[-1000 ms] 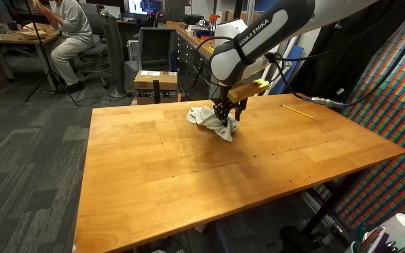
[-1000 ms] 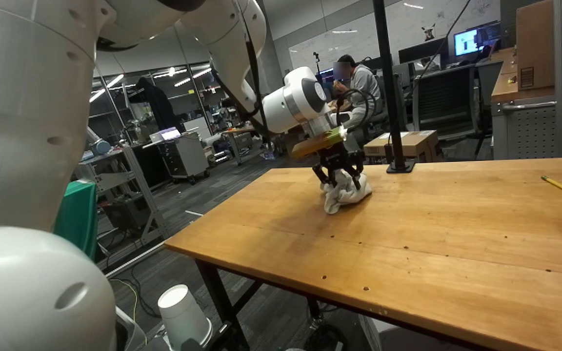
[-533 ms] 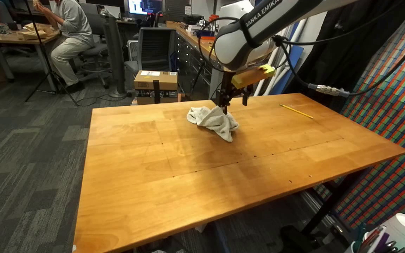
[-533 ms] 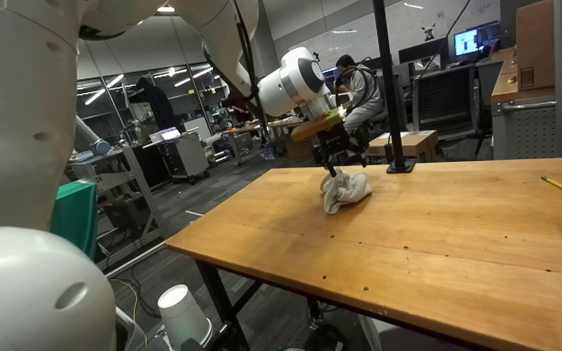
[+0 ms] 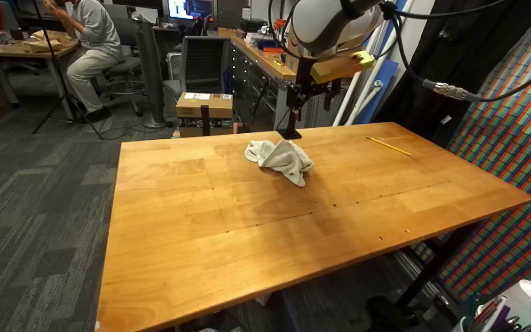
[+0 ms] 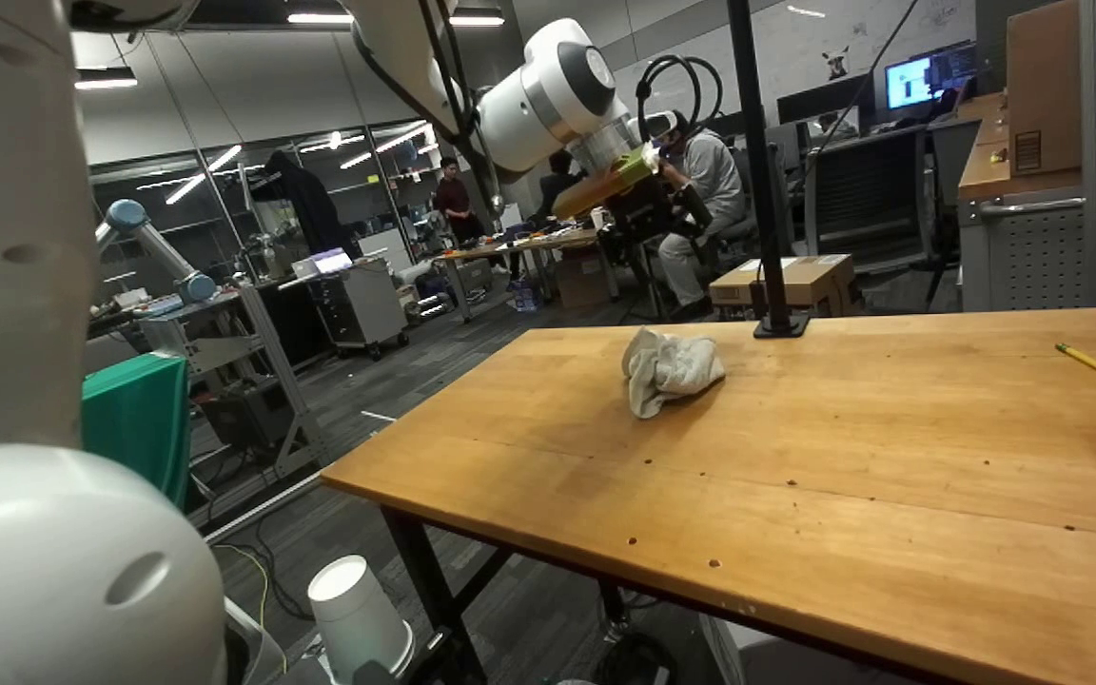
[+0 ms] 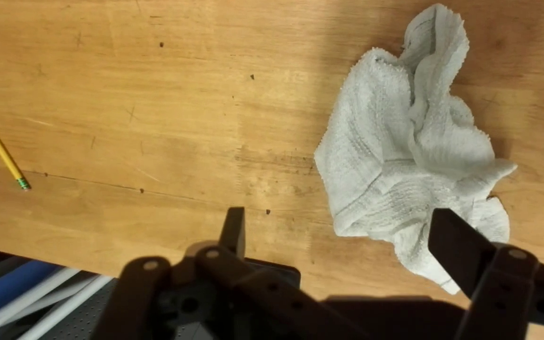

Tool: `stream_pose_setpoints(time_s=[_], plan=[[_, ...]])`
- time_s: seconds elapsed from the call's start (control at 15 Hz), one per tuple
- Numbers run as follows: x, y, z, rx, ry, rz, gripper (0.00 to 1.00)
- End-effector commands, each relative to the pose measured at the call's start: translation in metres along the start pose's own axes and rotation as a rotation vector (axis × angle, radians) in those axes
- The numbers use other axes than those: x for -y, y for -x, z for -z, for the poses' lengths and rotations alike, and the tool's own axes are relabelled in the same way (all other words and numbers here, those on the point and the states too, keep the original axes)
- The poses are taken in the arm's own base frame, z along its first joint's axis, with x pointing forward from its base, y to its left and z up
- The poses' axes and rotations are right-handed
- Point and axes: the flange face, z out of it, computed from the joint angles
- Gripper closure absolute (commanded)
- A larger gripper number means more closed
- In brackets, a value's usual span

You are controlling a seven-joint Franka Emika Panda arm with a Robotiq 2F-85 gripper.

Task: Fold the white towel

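Observation:
The white towel (image 5: 284, 161) lies crumpled on the wooden table (image 5: 191, 258), near its back edge, with a raised fold on top. In the wrist view the towel (image 7: 395, 165) spreads over the right half, its folds bunched and one corner pointing toward the gripper. Above it my gripper (image 7: 338, 212) hangs in the air, jaws wide apart and nothing between them. From that camera the right-hand finger (image 7: 461, 250) covers a bit of the cloth. An exterior view shows a clear gap between the gripper (image 5: 312, 108) and the towel below.
A yellow pencil (image 5: 387, 145) rests on the table to one side of the towel. A black post (image 6: 755, 143) rises from a base plate (image 6: 781, 325) at the table's back edge, close to towel and gripper. A cardboard box (image 5: 204, 108) stands behind the table.
One second ago the fingers were down at the towel. They have since opened wider and risen well above it. The towel stays in the same place, still crumpled.

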Motion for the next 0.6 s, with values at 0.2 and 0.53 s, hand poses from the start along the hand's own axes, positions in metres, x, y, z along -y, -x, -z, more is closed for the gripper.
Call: stream_pose_setpoints(time_s=[0.2, 0.53], plan=[[-0.038, 0.029, 0.031, -0.018, -0.097, -0.212, 0.00], [-0.083, 0.068, 0.037, 0.012, -0.203, -0.422, 0.00]])
